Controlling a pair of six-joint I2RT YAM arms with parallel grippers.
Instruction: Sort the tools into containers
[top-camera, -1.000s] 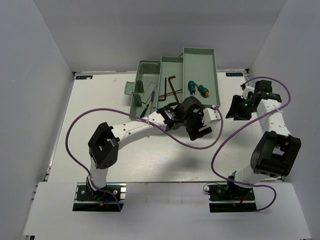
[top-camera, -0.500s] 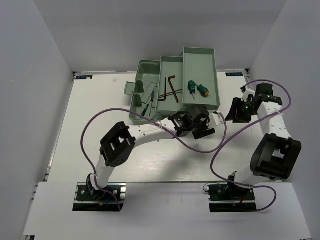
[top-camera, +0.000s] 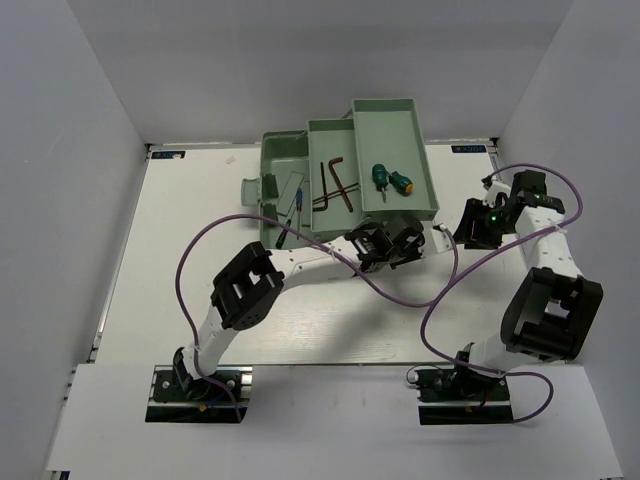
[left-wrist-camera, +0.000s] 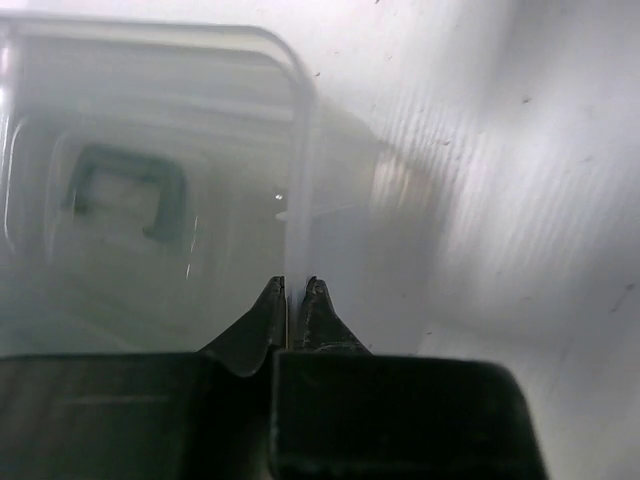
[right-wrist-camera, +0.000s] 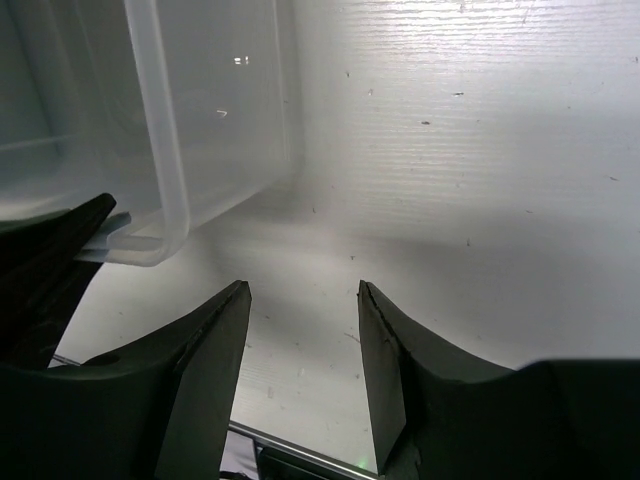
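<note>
From above, the left pincer (top-camera: 405, 247) sits at the near edge of the toolbox (top-camera: 392, 125), with hex keys (top-camera: 335, 185) and green screwdrivers (top-camera: 390, 180) just beyond it. Left wrist: it's clamped on the rim of the lid (left-wrist-camera: 150, 200). Right wrist: the right pincer (right-wrist-camera: 302, 290) hangs spread apart over the table (right-wrist-camera: 480, 150), lid corner left of it.
</note>
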